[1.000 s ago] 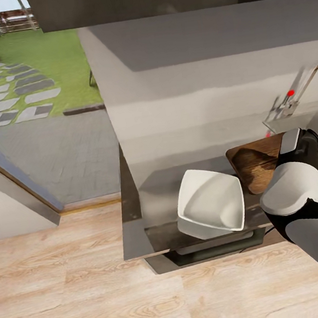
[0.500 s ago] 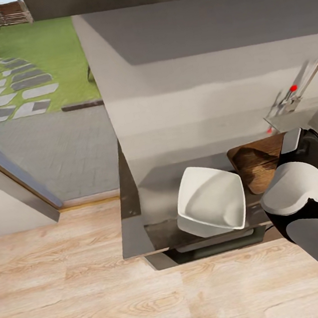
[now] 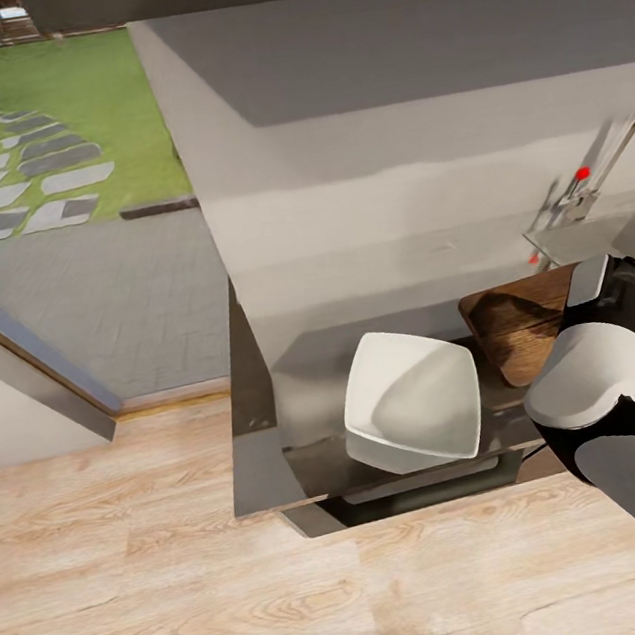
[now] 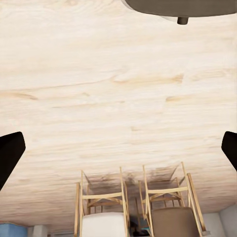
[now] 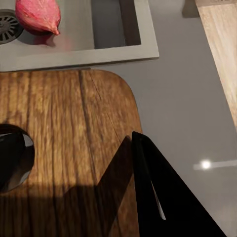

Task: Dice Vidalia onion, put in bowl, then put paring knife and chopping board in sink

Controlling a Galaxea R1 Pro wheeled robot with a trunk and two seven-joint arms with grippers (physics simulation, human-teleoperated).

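Room: kitchen with a pale grey backsplash (image 3: 391,196) across the upper middle of the head view, light wood floor (image 3: 143,584) along the bottom, and a lawn with stepping stones at upper left.
Onion: reddish bulb (image 5: 38,15) at the upper left of the right wrist view, lying in the sink (image 5: 106,29) just beside the round drain (image 5: 7,24); its pointed end aims toward the board.
Chopping board: brown, grain running along its length (image 5: 64,148); a rounded corner lies close to the sink's rim; handle hole (image 5: 17,158) at the left edge of that frame. In the head view it sits at middle right (image 3: 516,325), partly behind the right arm.
Bowl: white, rounded-square (image 3: 411,410), just left of the board on the grey bench (image 3: 305,370), near its front edge.
Faucet: chrome with a red knob (image 3: 583,173), right edge of the head view.
Writing: none legible.
Right end effector: one dark finger (image 5: 158,197) over the board's edge; how far its jaws stand apart cannot be told.
Left end effector: (image 4: 118,153) dark fingertips (image 4: 10,150) at both side edges, spread wide, over wood floor with two chairs (image 4: 138,207) at the bottom.
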